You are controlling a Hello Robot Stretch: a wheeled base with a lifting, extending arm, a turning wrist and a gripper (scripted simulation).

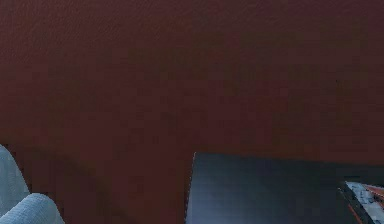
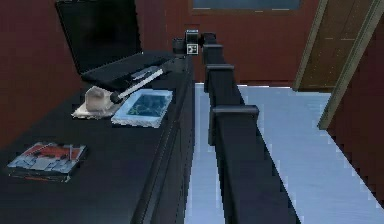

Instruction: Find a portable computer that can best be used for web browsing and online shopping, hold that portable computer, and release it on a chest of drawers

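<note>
One laptop [image 2: 100, 35] stands open at the far end of the dark, smooth tabletop [image 2: 115, 165] — flat black screen upright, slim base. The gripper [image 2: 181, 52] is just beside the laptop's base; whether it holds anything cannot be told. Near the laptop lie a pale blue rectangular booklet [image 2: 143, 105] and a rounded tan lump [image 2: 95, 100].

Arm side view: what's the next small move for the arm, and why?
Likely a small nudge of the gripper toward the laptop, to meet its base. The arm's far end sits beside the open laptop on the dark cabinet. I can't tell whether the gripper holds anything.
</note>
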